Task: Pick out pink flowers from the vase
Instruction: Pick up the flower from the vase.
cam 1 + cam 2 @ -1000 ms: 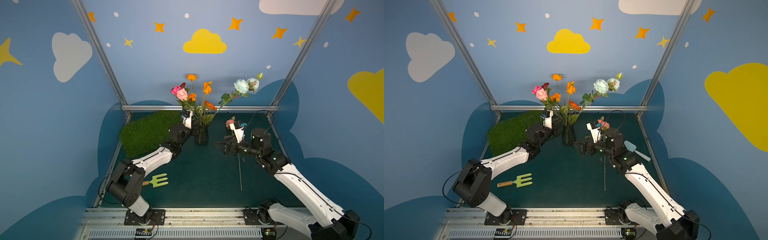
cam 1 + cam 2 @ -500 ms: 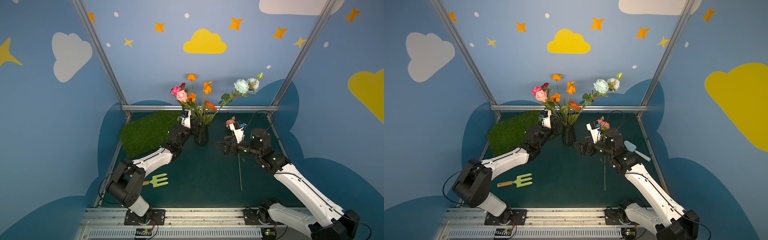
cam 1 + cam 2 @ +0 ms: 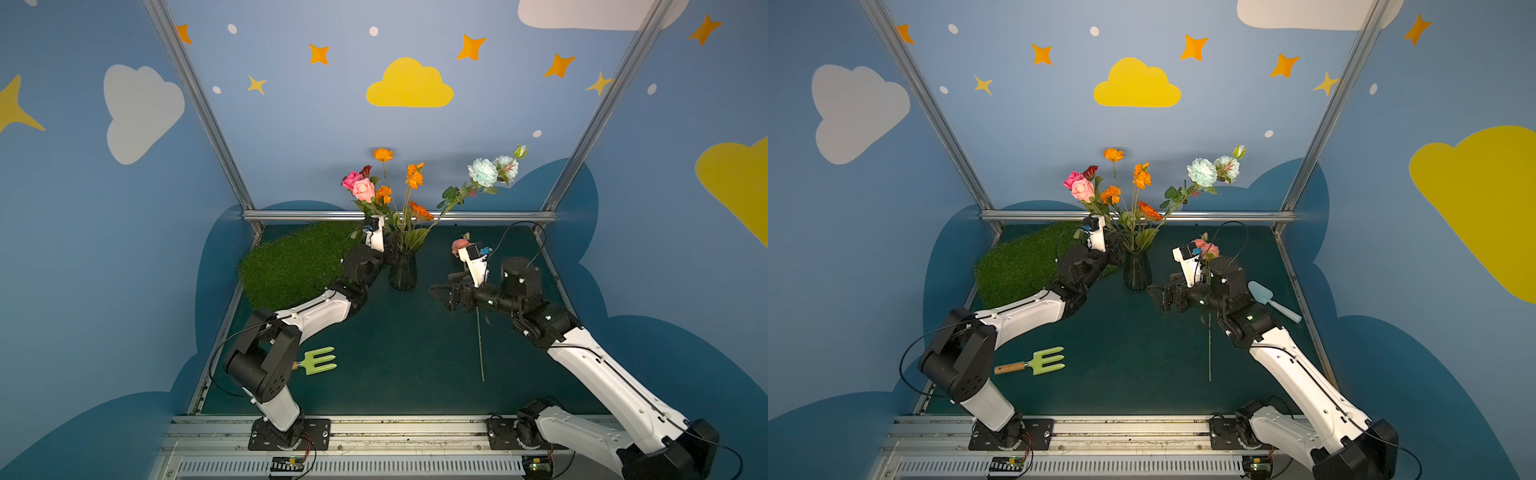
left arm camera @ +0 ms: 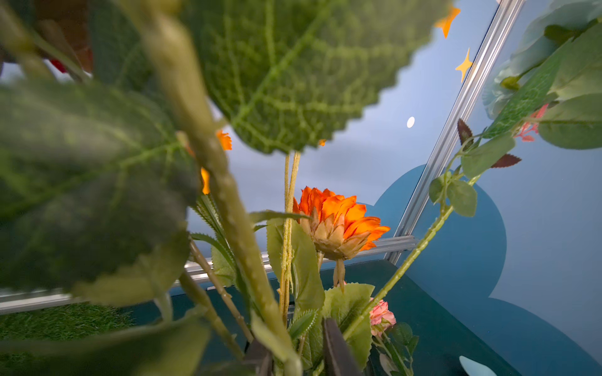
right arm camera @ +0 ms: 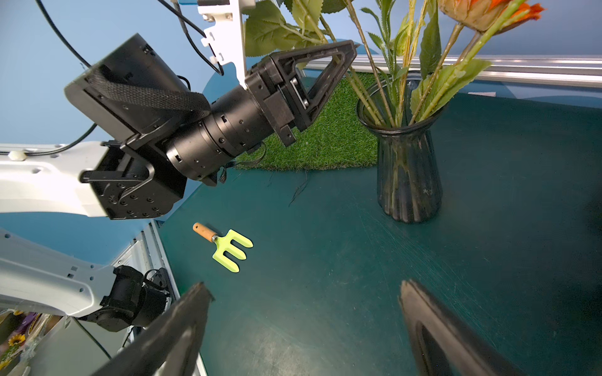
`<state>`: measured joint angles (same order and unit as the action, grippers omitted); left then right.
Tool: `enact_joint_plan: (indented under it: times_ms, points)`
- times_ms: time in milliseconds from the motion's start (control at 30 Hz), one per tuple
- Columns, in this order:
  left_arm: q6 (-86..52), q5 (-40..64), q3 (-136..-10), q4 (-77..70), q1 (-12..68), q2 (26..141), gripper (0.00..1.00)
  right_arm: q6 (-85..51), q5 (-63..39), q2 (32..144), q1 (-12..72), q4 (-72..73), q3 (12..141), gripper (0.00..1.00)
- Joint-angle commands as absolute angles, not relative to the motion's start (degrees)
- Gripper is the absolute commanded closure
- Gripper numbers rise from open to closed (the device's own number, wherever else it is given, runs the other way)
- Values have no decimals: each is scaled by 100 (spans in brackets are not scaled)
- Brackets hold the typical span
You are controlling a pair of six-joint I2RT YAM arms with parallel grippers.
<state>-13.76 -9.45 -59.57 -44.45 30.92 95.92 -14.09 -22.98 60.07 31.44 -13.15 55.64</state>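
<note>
Gripping flower stem (image 4: 247, 257) above vase (image 5: 408, 169): left gripper (image 5: 347, 52)

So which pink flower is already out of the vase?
The peach-pink ruffled flower, lying on the table beside the right arm, its long stem stretched across the mat. The other two pink roses stand in the vase.

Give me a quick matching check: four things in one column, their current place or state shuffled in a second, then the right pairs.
Things:
1. light pink rose
2. peach-pink flower
3. green hand fork
4. right claw

Places or states:
A. open, holding nothing
B. lying on the table near the left arm
C. standing in the vase
D. lying on the table, out of the vase, stem passing under the right arm

Pairs: 1-C; 2-D; 3-B; 4-A
</note>
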Motion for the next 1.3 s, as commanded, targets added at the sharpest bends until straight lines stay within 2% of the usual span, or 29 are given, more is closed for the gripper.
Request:
enact_joint_plan:
  times_ms: [0,167,333,567,800,1267]
  points:
    - [-1362,-978,-6000,-4634,3076,9564,74,-1343,-2299,5967,3164,-1346,5563,7]
    - [-1363,-1066,-5844,-4743,3068,9484,75,-1354,-2313,5977,3164,-1326,5559,7]
    - [-1393,-745,-5778,-4961,3016,9493,89,-1336,-2339,5994,3164,-1345,5572,7]
    - [-1445,-246,-5632,-5142,2905,9414,97,-1327,-2363,5986,3164,-1323,5538,7]
    - [-1418,11,-5633,-5012,2866,9200,98,-1336,-2378,5967,3164,-1292,5506,6]
    - [-805,275,-6466,-3767,2892,8864,98,-1371,-2424,5906,3164,-1296,5571,7]
